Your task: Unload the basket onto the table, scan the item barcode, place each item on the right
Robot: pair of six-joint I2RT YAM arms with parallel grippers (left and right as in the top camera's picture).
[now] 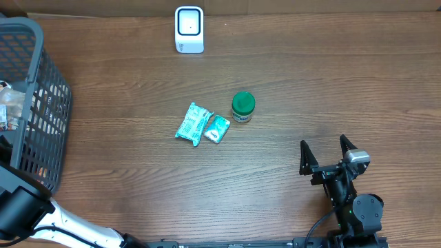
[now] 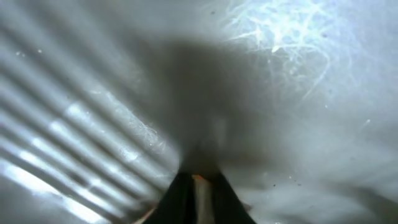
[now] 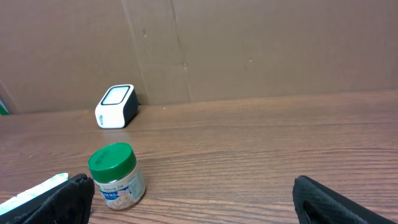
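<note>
Left claw [image 2: 199, 183] pinched closed, right claw [image 1: 323, 142] wide near table [image 1: 324, 76] edge, basket [image 1: 58, 103] far left

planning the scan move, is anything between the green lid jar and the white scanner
Nothing visible does. Only bare wood lies between the green-lidded jar and the white scanner at the table's far edge. The teal packets lie left of the jar on its near side, off that line.

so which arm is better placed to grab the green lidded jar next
right: its end effector is open and faces the jar, which sits low on the left in the wrist view. the left arm is away at the basket
</note>
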